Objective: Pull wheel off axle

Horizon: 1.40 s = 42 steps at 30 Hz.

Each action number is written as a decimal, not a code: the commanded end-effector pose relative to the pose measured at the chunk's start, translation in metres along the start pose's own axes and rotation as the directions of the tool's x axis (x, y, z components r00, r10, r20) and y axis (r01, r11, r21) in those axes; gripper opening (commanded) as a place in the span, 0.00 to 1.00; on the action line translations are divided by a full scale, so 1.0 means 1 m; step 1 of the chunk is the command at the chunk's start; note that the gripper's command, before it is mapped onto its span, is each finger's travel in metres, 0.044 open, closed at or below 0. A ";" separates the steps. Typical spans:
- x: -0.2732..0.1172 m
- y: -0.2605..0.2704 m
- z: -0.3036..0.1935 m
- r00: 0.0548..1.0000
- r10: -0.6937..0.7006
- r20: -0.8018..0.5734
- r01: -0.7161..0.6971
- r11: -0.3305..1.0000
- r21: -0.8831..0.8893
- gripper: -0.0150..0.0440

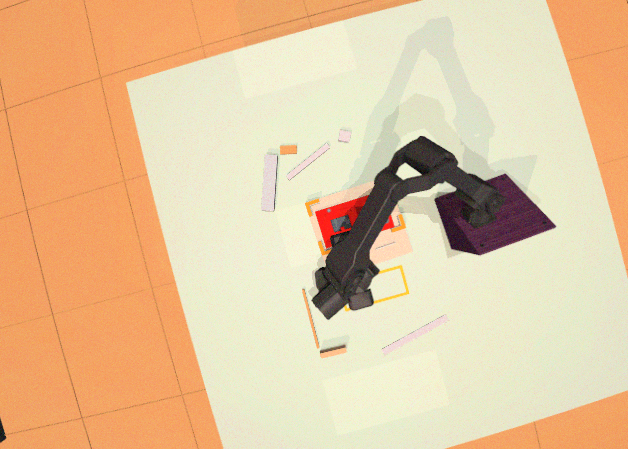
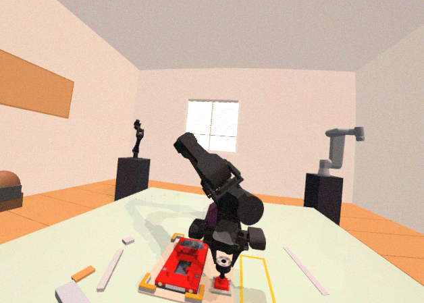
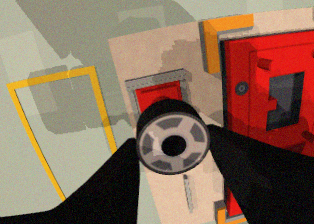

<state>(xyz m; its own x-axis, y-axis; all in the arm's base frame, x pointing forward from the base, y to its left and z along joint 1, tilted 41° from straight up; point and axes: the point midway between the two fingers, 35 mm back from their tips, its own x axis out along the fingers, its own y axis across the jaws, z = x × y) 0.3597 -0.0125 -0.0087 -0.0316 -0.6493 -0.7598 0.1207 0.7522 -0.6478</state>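
My claw (image 1: 350, 289) (image 2: 224, 261) (image 3: 170, 138) is clamped on the wheel (image 2: 223, 263) (image 3: 175, 144), above the red stand (image 2: 221, 284) (image 3: 159, 92); the yellow outline (image 1: 404, 281) (image 2: 269, 277) (image 3: 103, 109) lies beside me, opposite the car (image 1: 322, 222) (image 2: 171, 272) (image 3: 237, 63), so sideways looks next.
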 end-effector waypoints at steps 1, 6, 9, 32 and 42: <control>-0.003 0.000 0.001 1.000 0.003 0.003 -0.003 1.000 0.007 0.25; -0.004 0.000 0.001 1.000 0.003 0.004 -0.003 1.000 0.007 0.25; -0.005 0.000 0.000 1.000 0.003 0.004 -0.003 1.000 0.006 0.25; -0.045 0.000 -0.004 1.000 0.004 0.005 -0.004 1.000 0.005 0.25; -0.042 0.043 -0.022 1.000 0.008 0.003 -0.008 1.000 -0.003 0.25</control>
<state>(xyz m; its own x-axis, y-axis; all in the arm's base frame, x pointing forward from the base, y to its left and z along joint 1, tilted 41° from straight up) 0.3496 0.0370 0.0029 -0.0290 -0.6471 -0.7618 0.1179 0.7546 -0.6455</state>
